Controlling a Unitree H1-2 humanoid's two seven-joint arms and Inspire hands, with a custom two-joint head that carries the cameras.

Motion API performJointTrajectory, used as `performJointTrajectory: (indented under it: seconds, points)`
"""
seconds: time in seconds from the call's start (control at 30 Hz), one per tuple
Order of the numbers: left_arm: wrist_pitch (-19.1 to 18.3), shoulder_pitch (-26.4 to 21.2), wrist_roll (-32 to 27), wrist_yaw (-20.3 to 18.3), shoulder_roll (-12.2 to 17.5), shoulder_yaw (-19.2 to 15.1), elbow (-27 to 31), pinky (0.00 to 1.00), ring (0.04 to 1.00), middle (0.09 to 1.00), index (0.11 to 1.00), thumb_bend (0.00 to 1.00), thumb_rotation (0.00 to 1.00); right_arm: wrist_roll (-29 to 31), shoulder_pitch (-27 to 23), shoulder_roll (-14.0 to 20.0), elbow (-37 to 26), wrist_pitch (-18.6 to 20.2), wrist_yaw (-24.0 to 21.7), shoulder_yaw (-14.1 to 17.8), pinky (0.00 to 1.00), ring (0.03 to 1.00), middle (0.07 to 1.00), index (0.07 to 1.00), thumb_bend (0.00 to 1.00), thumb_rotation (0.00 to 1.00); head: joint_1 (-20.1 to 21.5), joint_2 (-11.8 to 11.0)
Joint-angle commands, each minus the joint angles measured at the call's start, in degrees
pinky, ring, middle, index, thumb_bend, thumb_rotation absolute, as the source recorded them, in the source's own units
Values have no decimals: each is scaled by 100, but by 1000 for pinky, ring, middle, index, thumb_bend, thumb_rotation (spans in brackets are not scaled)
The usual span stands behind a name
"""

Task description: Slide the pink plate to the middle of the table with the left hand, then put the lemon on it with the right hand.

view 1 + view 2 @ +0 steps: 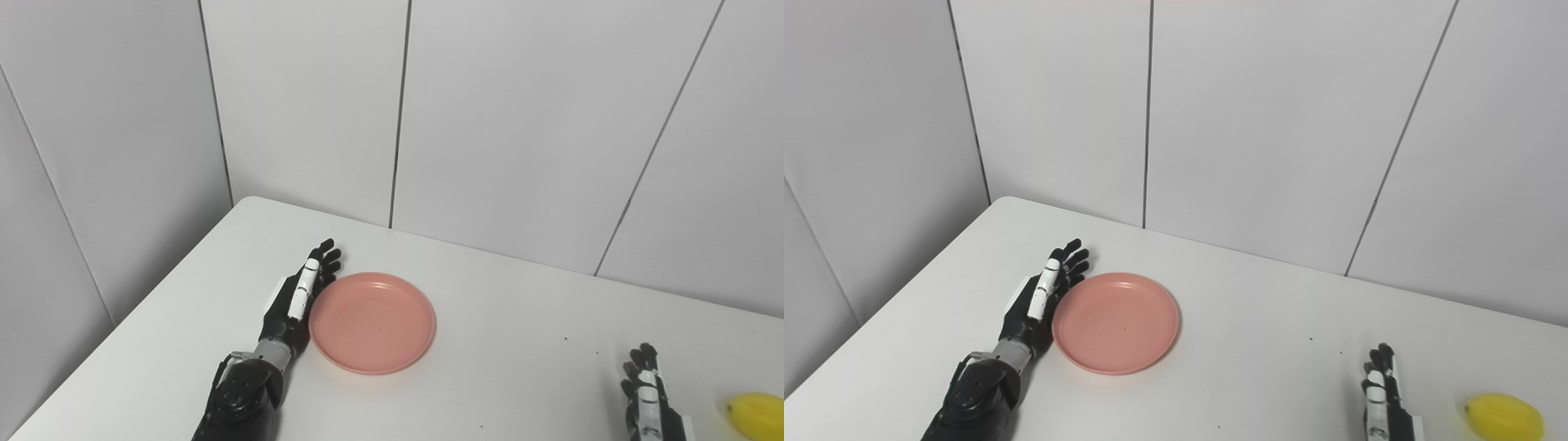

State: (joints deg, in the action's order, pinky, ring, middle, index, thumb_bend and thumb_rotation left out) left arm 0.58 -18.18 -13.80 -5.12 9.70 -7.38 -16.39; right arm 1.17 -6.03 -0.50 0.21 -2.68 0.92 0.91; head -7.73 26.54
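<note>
With my left robot hand (300,294) flat and unclenched against the pink plate (372,323), I should push rightward steadily along the table (520,343).

You get two head cameras side by side, looking down and forward; both share the table (527,343) and far wall (1262,122).

Plate (372,323) sits on the desk (520,367), left of centre. My left hand (299,300) lies flat w/ its edge against the plate's left rim, fingers pointing toward the back wall. My right hand (1384,398) rests near the front right, well apart from the plate. Lemon (1504,418) lies just right of it.
</note>
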Motion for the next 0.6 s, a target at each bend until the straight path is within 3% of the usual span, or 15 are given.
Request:
performJointTrajectory:
  seconds: [0.0, 0.2, 0.57]
  points:
    - [-44, 90, 56, -42, -64, 52, -128, 960, 940, 936, 936, 571, 1000, -29, -146, -46, 48, -349, 3, -33, 1000, 975, 965, 970, 615, 1000, 147, 18]
    - [-4, 93, -17, -202, -79, 41, -241, 963, 942, 938, 942, 581, 1000, -111, -224, -149, 261, -429, 53, -106, 1000, 972, 963, 964, 678, 1000, 580, 95]
    - [-6, 94, -49, -323, -255, 67, -252, 979, 965, 952, 932, 594, 1000, -383, -376, -241, 591, -682, 217, -190, 1000, 951, 953, 956, 649, 1000, 1230, 200]
